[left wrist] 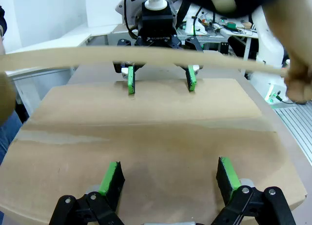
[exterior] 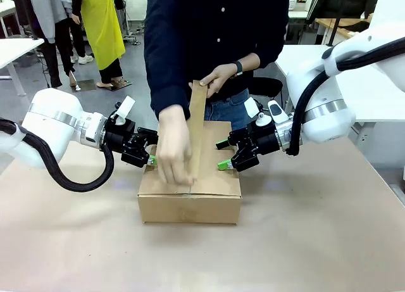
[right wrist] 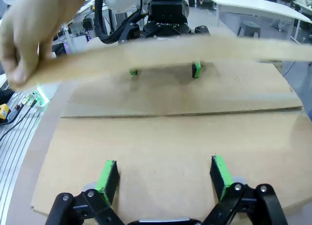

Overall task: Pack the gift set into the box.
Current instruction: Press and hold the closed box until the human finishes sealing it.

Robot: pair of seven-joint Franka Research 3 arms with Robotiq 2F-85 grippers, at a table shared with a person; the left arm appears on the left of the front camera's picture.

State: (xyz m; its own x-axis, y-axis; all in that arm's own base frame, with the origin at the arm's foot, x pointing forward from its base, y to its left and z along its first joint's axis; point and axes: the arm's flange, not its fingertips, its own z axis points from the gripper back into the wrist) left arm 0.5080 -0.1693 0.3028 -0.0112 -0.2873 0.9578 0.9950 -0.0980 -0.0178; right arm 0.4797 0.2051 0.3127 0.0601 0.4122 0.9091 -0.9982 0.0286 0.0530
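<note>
Near the counter's back edge, the box (exterior: 190, 192) has its side flaps folded shut. Both end effectors, left (exterior: 150, 156) and right (exterior: 223, 154), spread wide, press them down. Packing looks nearly done; the person's hands are laying a strip of tape along the seam.

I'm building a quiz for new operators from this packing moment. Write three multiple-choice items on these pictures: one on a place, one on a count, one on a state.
1. Where do the two grippers sit relative to the large brown corrugated cardboard box?
A. Both on the near side
B. One at each end, facing each other
C. Both above it

2. How many flaps stand raised?
A. None
B. Two
C. Four

3. How are the left gripper's jaws?
A. Shut on a flap
B. Shut on nothing
C. Open

Answers: 1 B, the left gripper and right gripper sit at opposite ends. 2 A, the person's hand holds a strip of tape, not a flap. 3 C, the green pads stand apart over the flat flap.
</note>
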